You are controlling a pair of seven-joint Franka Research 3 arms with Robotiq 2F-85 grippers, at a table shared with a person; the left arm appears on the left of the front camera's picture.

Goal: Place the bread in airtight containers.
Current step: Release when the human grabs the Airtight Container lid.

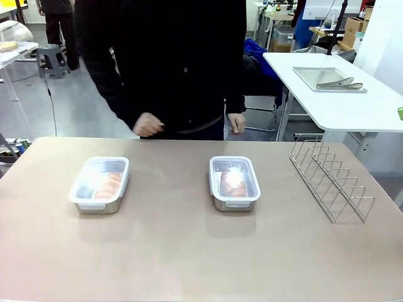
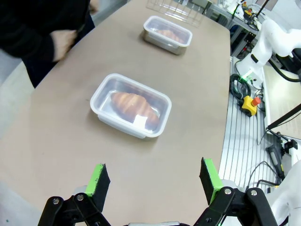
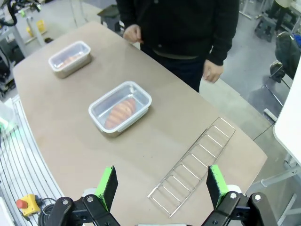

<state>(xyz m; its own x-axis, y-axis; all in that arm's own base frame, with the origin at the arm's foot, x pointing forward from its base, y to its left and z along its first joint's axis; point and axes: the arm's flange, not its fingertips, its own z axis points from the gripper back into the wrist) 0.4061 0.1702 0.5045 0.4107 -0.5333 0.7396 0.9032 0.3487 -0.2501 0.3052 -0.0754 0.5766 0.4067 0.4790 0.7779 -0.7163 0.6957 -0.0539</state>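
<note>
Two steel airtight containers with clear lids on stand on the tan table: one at the left (image 1: 99, 184) (image 2: 131, 105) (image 3: 70, 58), one at the middle (image 1: 233, 182) (image 2: 167, 34) (image 3: 120, 107). Each holds one golden-brown bread piece under its lid, the left one (image 2: 134, 104) (image 1: 106, 184) and the middle one (image 3: 119, 110) (image 1: 232, 182). My left gripper (image 2: 154, 181) hangs open high above the table's left end, nothing between its green pads. My right gripper (image 3: 162, 187) is open too, above the wire rack's near end. The person's hands (image 1: 148, 124) (image 1: 236, 123) hang at the far edge.
A wire rack (image 1: 332, 178) (image 3: 194, 165) lies at the table's right. A person in black stands at the far side. Behind on the right, a white table carries a steel tray (image 1: 327, 78) with tongs. Bare tabletop lies in front of the containers.
</note>
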